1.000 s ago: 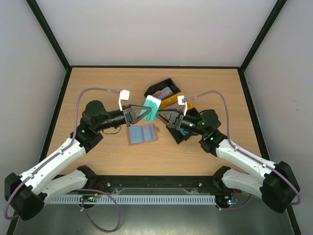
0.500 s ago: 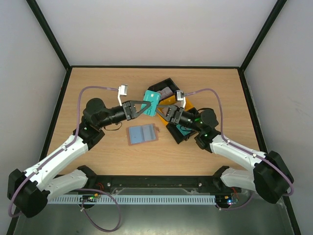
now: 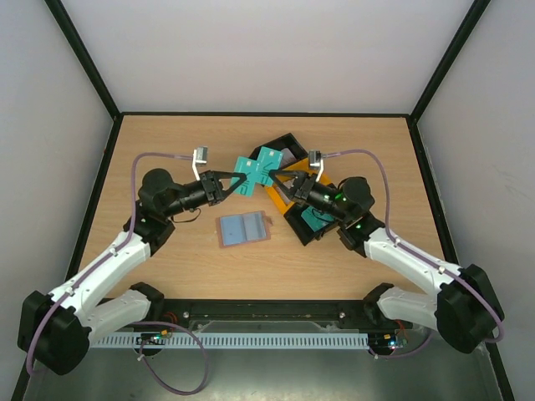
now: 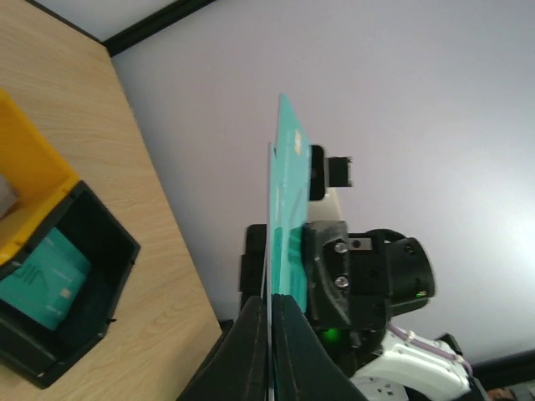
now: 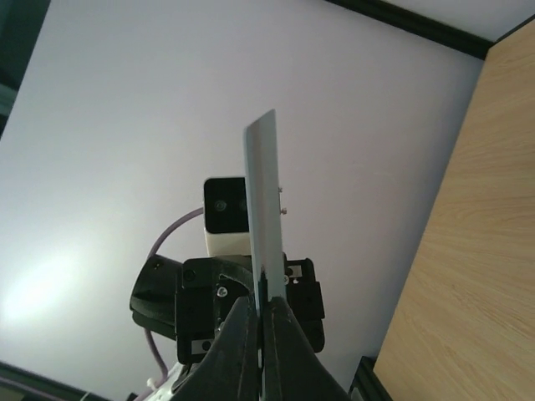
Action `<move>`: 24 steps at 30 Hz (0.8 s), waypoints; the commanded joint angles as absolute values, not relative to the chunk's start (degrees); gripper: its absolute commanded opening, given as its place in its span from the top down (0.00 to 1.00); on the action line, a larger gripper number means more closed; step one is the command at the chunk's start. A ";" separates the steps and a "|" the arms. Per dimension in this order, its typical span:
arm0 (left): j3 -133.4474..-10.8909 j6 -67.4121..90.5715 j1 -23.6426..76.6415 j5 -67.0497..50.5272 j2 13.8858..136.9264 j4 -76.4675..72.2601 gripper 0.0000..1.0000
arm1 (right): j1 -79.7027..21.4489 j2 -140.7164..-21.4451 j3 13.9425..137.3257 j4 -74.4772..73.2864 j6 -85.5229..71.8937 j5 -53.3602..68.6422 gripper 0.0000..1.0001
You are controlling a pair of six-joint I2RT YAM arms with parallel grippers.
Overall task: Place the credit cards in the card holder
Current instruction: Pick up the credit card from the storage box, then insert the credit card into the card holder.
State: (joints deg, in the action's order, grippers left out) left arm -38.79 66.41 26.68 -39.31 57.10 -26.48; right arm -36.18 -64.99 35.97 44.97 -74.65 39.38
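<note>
no legible text, even on credit cards (image 3: pixel 261 161).

Blocking the trays (image 3: pixel 285 137) from above with right gripper (image 3: pixel 272 173) and teal cards (image 3: pixel 266 157); leaving open wood (image 3: pixel 217 269) around the card holder (image 3: pixel 243 228).

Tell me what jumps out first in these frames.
Both arms meet in midair over the middle of the table. The left gripper and the right gripper are each shut on the teal cards held up between them. Below them, towards the arm bases, the card holder lies open and flat on the wood. Another teal card sits in the black tray under the right arm.
</note>
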 commanded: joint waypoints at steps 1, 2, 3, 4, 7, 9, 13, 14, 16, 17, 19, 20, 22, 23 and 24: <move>-36.40 63.86 24.95 -37.86 56.41 -20.09 0.97 | -34.22 -60.61 40.18 36.94 -69.26 36.00 0.98; -36.08 62.31 24.69 -36.56 55.76 -17.39 0.97 | -33.93 -59.95 41.25 32.66 -66.51 34.81 0.98; -35.73 60.58 24.50 -34.89 54.89 -14.38 0.97 | -33.73 -59.56 41.94 27.28 -63.78 33.45 0.98; -35.38 58.86 24.31 -32.86 53.94 -11.12 0.97 | -33.59 -59.25 42.53 23.31 -61.28 32.08 0.98; -34.22 54.16 24.27 -23.26 50.32 -1.34 0.97 | -33.40 -60.52 44.45 12.83 -54.06 30.98 0.98; -32.75 52.67 24.34 -17.63 48.14 3.08 0.97 | -33.48 -63.72 45.55 7.71 -49.65 34.15 0.98; -28.01 53.18 24.30 -10.31 46.54 5.92 0.97 | -34.95 -71.50 45.33 2.06 -43.42 38.82 0.98; -27.00 53.08 24.32 -9.46 46.62 5.90 0.97 | -36.01 -73.54 45.39 1.31 -42.33 38.89 0.98; -25.37 53.09 24.30 -8.09 47.36 5.66 0.97 | -38.74 -77.43 45.84 1.00 -40.86 39.23 0.98; -24.79 52.75 24.34 -7.56 47.80 5.44 0.97 | -40.10 -79.63 46.08 1.46 -40.53 39.65 0.98; -23.79 52.42 24.32 -6.77 48.86 5.26 0.97 | -41.87 -83.74 46.54 2.62 -40.82 40.03 0.98; -23.19 51.97 24.34 -6.81 49.39 4.70 0.97 | -42.09 -85.55 46.52 3.58 -41.35 40.06 0.98; -22.09 51.71 24.35 -6.70 50.50 4.00 0.97 | -42.19 -88.82 46.38 6.03 -41.94 40.29 0.98; -21.38 51.53 24.35 -6.84 51.19 2.93 0.97 | -42.26 -90.31 46.66 6.61 -41.78 40.59 0.98; -20.84 51.61 24.35 -7.01 51.96 2.19 0.97 | -42.24 -91.90 47.04 6.99 -41.52 41.13 0.98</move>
